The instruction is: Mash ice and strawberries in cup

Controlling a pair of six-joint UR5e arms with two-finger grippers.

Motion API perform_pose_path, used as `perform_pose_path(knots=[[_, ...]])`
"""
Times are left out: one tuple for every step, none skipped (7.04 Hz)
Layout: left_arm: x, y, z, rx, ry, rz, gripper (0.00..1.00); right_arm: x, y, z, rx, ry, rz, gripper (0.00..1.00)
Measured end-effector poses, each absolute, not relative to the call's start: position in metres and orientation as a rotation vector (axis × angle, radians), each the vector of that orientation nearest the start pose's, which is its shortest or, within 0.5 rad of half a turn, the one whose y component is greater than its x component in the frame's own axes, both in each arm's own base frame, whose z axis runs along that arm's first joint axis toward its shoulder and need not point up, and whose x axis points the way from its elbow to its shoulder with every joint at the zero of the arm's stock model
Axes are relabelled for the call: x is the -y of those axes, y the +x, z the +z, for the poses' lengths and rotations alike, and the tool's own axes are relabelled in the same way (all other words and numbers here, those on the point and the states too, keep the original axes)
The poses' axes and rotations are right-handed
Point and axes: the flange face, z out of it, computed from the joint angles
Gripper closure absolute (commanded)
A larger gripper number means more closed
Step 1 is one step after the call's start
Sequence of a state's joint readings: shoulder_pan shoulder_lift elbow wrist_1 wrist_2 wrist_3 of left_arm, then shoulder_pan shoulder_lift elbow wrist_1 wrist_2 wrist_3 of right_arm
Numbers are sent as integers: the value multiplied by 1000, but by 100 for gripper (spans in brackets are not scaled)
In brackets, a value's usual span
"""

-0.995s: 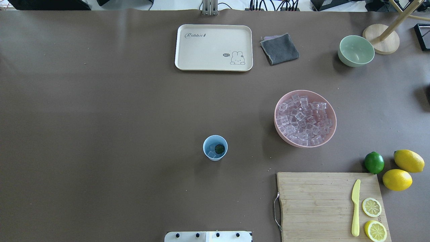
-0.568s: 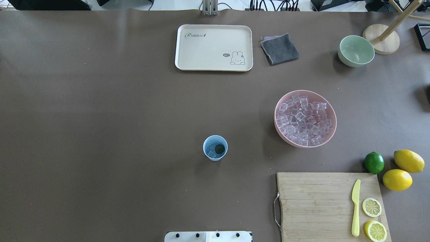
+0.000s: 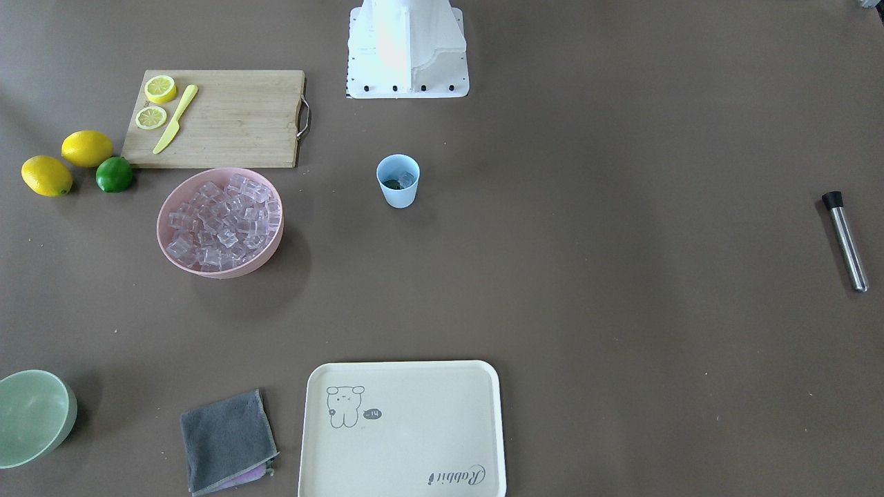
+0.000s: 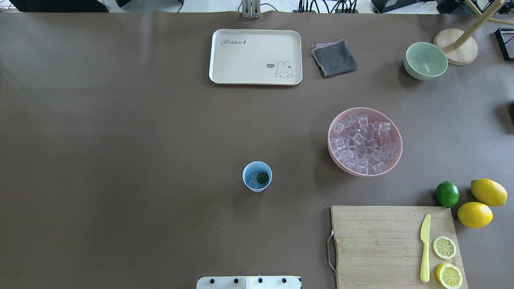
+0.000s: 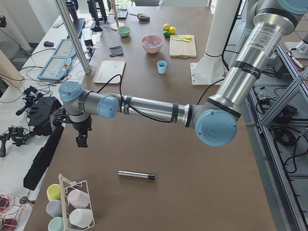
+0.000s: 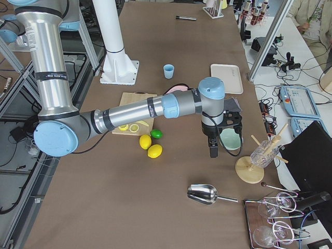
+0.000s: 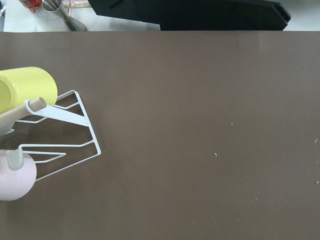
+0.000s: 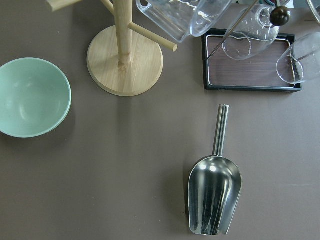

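While ice (image 3: 407, 179) shows in cup (image 3: 398, 196), strawberry (image 4: 262, 178) dark, indistinct.

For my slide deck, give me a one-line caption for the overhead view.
Blue cup holding ice and a dark berry, with a pink bowl of ice cubes off to its right.

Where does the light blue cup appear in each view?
Exterior front-facing: light blue cup upper centre, right of the pink bowl.
Overhead exterior: cup centre, lower left of the bowl.
Exterior left: cup top centre, nearer than the bowl.
Exterior right: cup top centre.
Left wrist-mounted: not in it.
Right wrist-mounted: not in it.
Shared landmark: the pink bowl.
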State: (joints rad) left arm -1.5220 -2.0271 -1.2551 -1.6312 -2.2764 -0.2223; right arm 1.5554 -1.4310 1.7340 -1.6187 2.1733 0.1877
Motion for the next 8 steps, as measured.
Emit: perform_pose_path(knots=[[688, -35, 550, -722, 88, -96, 1, 551, 68, 523, 624, 179, 90, 0], [683, -35, 559, -721, 77, -99, 1, 550, 67, 527, 638, 168, 92, 0], [677, -36, 569, -719, 68, -102, 1, 549, 65, 528, 662, 161, 90, 0], [670, -39, 577, -720, 74, -104, 1, 548, 64, 527, 679, 159, 86, 0], [665, -43, 581, -723, 96, -103, 1, 548, 63, 526, 692, 160, 83, 0], [662, -44, 584, -725, 111, -103, 1, 548, 62, 524, 705, 160, 78, 0], [658, -45, 589, -728, 111, -105, 1, 549, 61, 526, 712, 156, 76, 0], [654, -45, 594, -730, 105, -108, 1, 549, 61, 531, 713, 147, 78, 0]])
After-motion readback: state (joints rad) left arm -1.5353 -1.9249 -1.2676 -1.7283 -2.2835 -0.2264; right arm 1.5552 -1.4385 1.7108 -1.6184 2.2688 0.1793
